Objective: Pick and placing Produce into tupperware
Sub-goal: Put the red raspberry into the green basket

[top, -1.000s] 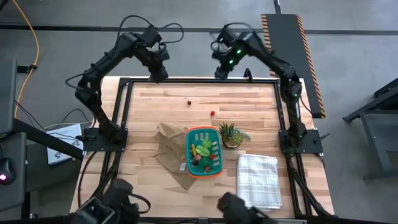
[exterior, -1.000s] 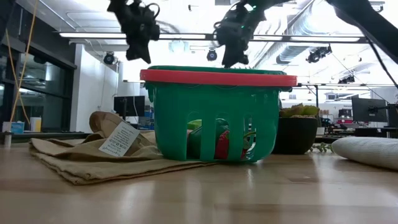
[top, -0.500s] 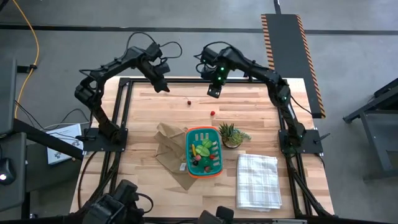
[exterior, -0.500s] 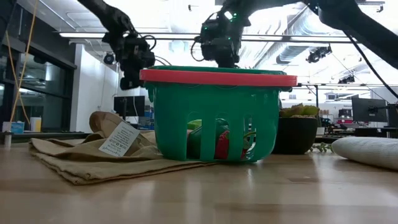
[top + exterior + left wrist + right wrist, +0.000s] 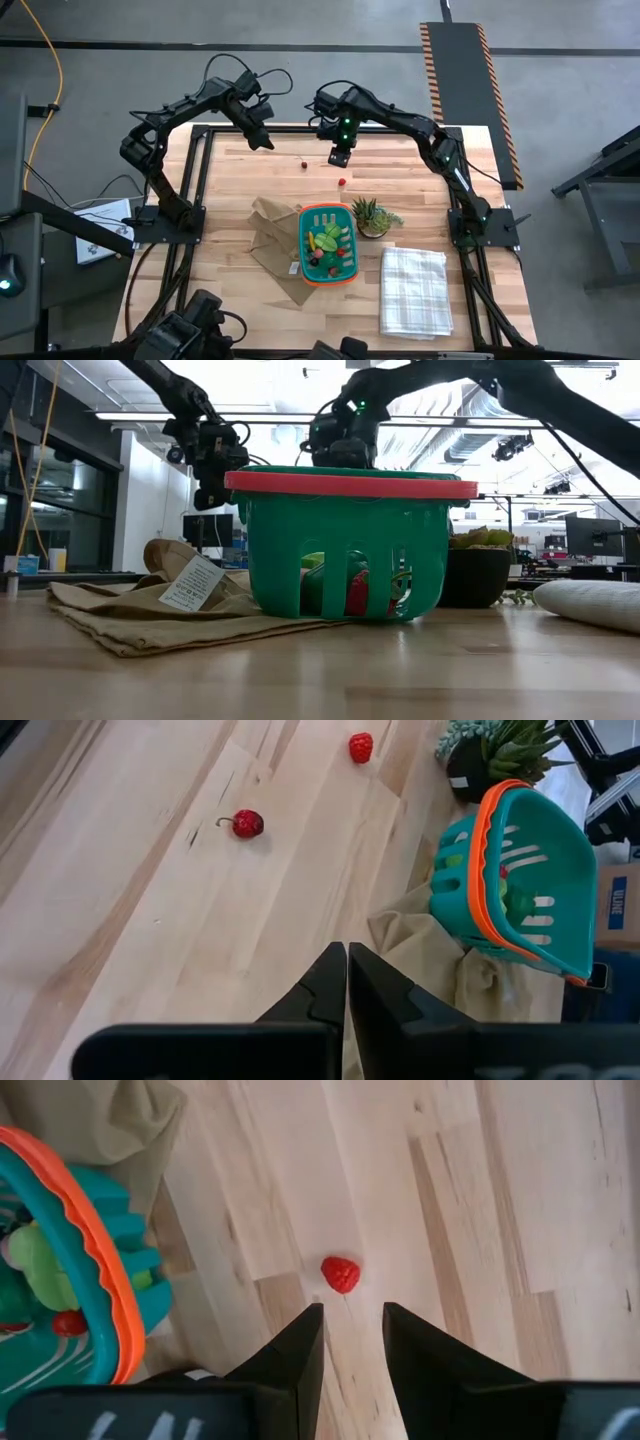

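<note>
Two red pieces are lying loose on the wooden counter (image 5: pixel 400 200): a cherry (image 5: pixel 303 165) with a thin stem toward the far edge, and a strawberry (image 5: pixel 342 183) nearer the middle, well apart from each other. One teal basket (image 5: pixel 327 244) with an orange rim and slotted walls is standing near the middle of the counter, partly on a brown cloth. It is holding several pieces already: a few green ones, one yellow one, and at least two small red ones; an exact count is hard to make. One spiky potted plant (image 5: pixel 371 217) is sitting just beside the basket on the right arm's side, and one white checked cloth (image 5: pixel 414 289) is lying near the front edge.

The right gripper (image 5: pixel 339 157) is hanging above the counter just behind the strawberry, its jaws standing partly apart with nothing between them; in its wrist view the strawberry (image 5: pixel 341 1274) is showing just beyond the finger tips. The left gripper (image 5: pixel 262 141) is hovering over the far edge, jaws pressed together and empty, with the cherry (image 5: pixel 247 823) ahead of it.
</note>
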### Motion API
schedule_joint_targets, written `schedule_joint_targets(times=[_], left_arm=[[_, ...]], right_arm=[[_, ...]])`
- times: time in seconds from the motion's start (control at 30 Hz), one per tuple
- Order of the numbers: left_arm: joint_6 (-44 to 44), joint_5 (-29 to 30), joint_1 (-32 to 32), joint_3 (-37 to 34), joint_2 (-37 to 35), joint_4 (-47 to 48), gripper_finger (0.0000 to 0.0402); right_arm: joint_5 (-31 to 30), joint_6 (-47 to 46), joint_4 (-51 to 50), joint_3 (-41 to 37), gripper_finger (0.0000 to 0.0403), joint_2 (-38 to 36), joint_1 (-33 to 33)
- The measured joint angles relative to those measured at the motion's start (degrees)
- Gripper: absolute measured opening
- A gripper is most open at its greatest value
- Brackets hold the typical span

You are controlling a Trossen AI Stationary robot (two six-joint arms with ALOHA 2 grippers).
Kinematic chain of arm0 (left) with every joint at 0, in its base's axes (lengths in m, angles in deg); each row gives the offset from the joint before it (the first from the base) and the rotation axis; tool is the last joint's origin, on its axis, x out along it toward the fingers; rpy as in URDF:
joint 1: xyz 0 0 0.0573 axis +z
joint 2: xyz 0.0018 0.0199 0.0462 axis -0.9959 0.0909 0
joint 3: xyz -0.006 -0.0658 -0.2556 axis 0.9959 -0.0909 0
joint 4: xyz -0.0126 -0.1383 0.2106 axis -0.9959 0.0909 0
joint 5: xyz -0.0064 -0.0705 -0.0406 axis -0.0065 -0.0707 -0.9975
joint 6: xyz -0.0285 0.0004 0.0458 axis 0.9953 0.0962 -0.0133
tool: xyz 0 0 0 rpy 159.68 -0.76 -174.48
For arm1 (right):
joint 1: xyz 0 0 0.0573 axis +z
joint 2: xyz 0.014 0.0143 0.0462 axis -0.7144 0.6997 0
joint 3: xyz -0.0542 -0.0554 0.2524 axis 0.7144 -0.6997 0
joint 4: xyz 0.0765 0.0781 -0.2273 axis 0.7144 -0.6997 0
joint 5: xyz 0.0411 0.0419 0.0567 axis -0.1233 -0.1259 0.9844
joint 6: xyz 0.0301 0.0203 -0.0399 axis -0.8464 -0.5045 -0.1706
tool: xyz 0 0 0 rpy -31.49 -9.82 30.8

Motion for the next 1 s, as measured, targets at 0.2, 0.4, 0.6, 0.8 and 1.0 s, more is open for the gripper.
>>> schedule_joint_targets(times=[0.2,0.4,0.6,0.8,1.0], left_arm=[[0.2,-0.1,0.0,0.0,0.0,0.3,0.0007],[0.4,-0.1,0.0,0.0,0.0,0.4,0.0007],[1.8,-0.1,0.0,0.0,0.0,0.4,0.0008],[3.8,-0.1,0.0,0.0,0.0,0.5,0.0008],[4.9,-0.1,0.0,0.0,0.0,0.5,0.0008]], right_arm=[[-0.8,0.1,-0.2,0.0,0.0096,0.4,0.0],[-2.6,-0.7,0.1,0.0,0.0096,0.4,-0.2],[-4.8,-3.3,0.3,0.0,0.0096,0.4,-0.5],[-8.0,-8.5,-4.2,0.0,0.0096,0.4,-0.6],[-6.4,-13.3,-4.2,0.0,0.0096,0.4,-0.3]])
